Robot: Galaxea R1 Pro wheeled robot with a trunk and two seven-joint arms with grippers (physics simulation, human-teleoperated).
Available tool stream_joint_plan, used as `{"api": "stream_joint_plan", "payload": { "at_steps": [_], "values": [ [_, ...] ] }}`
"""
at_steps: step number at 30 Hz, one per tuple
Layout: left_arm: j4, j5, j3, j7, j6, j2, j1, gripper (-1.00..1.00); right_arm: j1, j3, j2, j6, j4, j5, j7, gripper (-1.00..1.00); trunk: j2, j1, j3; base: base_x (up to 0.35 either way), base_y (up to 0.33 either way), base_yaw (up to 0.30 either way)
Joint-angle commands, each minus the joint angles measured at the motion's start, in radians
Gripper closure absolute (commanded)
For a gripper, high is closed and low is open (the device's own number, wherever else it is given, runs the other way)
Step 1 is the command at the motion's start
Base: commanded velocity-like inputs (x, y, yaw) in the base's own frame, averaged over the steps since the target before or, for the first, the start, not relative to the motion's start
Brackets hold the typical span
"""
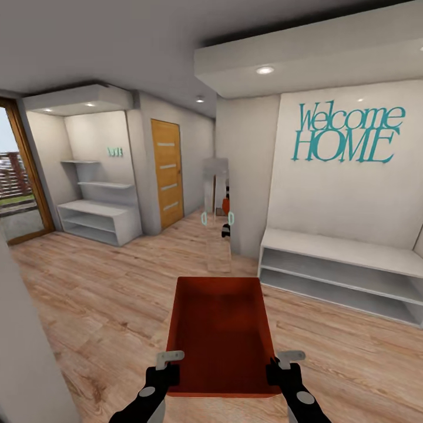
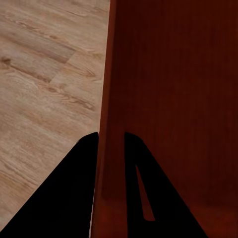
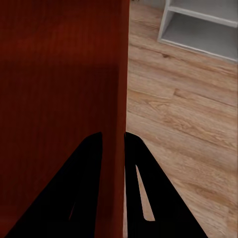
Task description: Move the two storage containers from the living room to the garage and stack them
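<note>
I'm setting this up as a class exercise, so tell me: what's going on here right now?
A two-armed robot is carrying one orange-red storage container out in front of itself, above a light wood plank floor. The left gripper has its jaws closed over the container's left wall, and the right gripper is clamped the same way on the right wall. The container looks empty. Ahead are a white bench shelf under a "Welcome HOME" sign, and a wooden slatted door further back.

The head camera looks forward and down over the orange box (image 1: 220, 335), with hallway beyond. Each wrist camera sits close against one side wall of that box (image 2: 163, 99) (image 3: 59, 99), looking along it; all three share it and the wood floor (image 1: 88, 305).
</note>
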State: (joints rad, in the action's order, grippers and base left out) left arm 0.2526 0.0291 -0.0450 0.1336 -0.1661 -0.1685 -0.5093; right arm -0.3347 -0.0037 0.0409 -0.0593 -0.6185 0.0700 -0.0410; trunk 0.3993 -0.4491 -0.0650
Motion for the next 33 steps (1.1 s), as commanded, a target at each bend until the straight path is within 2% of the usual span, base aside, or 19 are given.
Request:
{"api": "stream_joint_plan", "payload": {
  "at_steps": [1,9,21,33],
  "values": [
    [0.040,0.007,-0.003,0.008,-0.003,0.000,-0.001,1.00,0.000,0.013,0.000,-0.002,0.003,0.003,0.006,1.00,0.001,-0.001,0.000,0.327,0.000,0.000],
    [0.040,0.007,-0.003,0.009,-0.003,0.000,-0.001,1.00,0.000,0.013,0.000,-0.002,0.003,0.003,0.005,1.00,0.001,-0.001,0.000,0.327,0.000,0.021],
    [0.040,0.008,-0.003,0.008,-0.003,0.000,-0.001,1.00,0.000,0.013,0.000,-0.002,0.003,0.003,0.006,1.00,0.001,-0.001,0.000,0.327,0.000,0.217],
    [0.040,0.009,-0.003,0.008,-0.003,0.000,-0.001,1.00,0.000,0.013,0.001,-0.002,0.004,0.002,0.005,1.00,0.001,-0.001,0.000,0.327,0.000,0.011]
  ]
}}
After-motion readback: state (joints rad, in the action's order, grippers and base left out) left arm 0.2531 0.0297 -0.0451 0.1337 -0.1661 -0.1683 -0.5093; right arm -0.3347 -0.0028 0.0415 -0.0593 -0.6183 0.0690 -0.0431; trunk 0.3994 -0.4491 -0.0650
